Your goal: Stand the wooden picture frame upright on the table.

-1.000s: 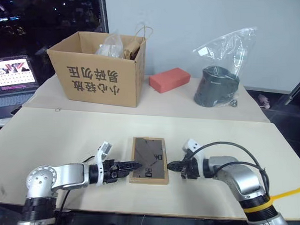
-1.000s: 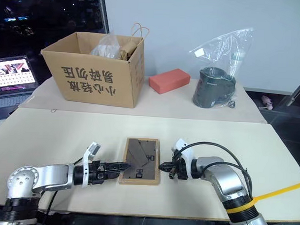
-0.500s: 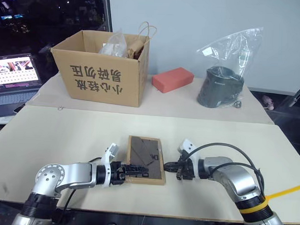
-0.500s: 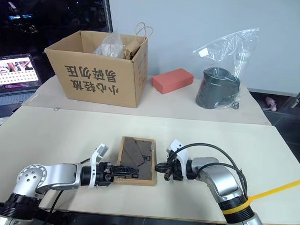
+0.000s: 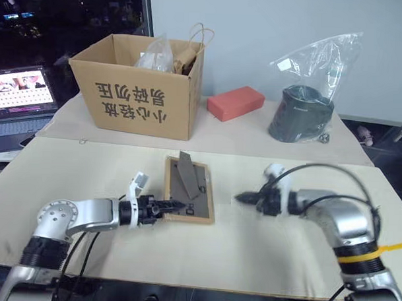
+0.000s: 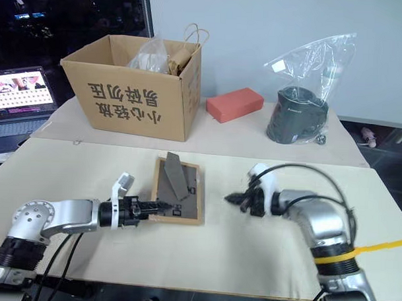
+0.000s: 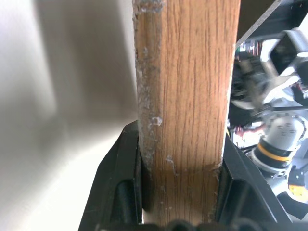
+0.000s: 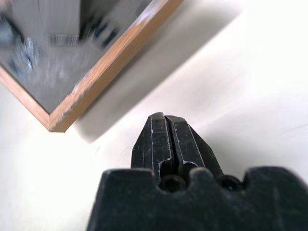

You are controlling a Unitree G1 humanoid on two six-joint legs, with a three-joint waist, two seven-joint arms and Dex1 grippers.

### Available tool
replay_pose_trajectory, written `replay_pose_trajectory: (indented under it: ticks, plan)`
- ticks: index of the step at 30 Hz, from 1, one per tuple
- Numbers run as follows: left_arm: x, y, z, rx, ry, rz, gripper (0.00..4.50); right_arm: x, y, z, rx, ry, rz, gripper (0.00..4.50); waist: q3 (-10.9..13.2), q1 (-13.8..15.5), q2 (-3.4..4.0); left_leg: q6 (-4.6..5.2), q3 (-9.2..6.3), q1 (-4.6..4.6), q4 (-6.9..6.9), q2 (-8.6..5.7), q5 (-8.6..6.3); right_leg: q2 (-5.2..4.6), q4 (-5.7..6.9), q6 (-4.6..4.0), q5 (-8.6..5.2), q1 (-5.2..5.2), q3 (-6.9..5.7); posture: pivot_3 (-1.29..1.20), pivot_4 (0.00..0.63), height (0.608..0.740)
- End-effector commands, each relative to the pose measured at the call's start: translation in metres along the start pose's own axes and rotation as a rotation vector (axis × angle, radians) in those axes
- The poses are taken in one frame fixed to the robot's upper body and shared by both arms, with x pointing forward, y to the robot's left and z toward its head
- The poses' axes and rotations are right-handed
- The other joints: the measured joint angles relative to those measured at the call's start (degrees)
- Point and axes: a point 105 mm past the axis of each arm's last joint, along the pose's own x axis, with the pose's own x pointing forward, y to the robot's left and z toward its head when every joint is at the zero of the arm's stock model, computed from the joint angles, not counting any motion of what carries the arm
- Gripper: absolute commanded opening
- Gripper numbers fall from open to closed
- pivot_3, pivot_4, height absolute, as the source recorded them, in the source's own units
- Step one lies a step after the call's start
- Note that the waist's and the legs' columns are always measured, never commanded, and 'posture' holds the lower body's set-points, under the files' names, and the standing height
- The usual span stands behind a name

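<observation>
Tilting dark back upward, long axis running away from the robot, the wooden picture frame [image 5: 188,192] sits mid-table [image 5: 88,173], its left edge clamped by the left gripper [image 5: 174,205]; right gripper [image 5: 241,198] clenched, apart.

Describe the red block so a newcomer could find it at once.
On the far part of the table, look between the cardboard box and the plastic bag holding a dark pot. The red block lies flat there, the only solid red brick-shaped thing.
</observation>
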Motion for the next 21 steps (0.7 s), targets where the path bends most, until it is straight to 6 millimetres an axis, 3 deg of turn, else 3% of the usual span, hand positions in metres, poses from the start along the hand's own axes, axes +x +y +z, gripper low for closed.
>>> replay_pose_trajectory:
  ticks: [1, 6, 13, 21]
  plan:
    - [-0.001, -0.024, 0.009, 0.063, 0.007, -0.102, 1.16, -0.008, 0.021, 0.044, 0.084, -0.152, 0.148, 0.61, 0.01, 0.01, 0.02, 0.0, 0.0, 0.0, -0.09, 0.0, 0.0, 0.0, -0.06, -0.02, 0.0, 0.0, -0.01, 0.0, 0.15, 0.716]
    - [0.006, -0.033, 0.011, 0.094, 0.036, -0.124, 1.16, 0.003, 0.047, 0.064, 0.073, -0.182, 0.261, 2.12, 0.04, 0.13, 0.04, 0.0, -0.04, -0.02, -0.12, 0.0, 0.0, 0.0, -0.11, -0.05, 0.02, 0.02, -0.07, 0.0, 0.15, 0.716]
    - [0.011, -0.035, 0.009, 0.114, 0.067, -0.134, 1.16, 0.027, 0.057, 0.069, 0.034, -0.185, 0.302, 4.46, 0.06, 0.02, 0.06, 0.0, -0.05, -0.06, -0.01, 0.0, 0.01, 0.0, -0.09, -0.02, 0.03, 0.01, -0.09, 0.0, 0.15, 0.716]
    - [0.017, -0.04, 0.012, 0.134, 0.078, -0.145, 1.16, 0.058, 0.068, 0.056, 0.011, -0.138, 0.384, 4.46, 0.08, -0.02, 0.1, -0.01, -0.06, -0.07, 0.03, 0.01, 0.01, 0.0, -0.06, -0.02, 0.03, 0.01, -0.1, 0.0, 0.15, 0.716]
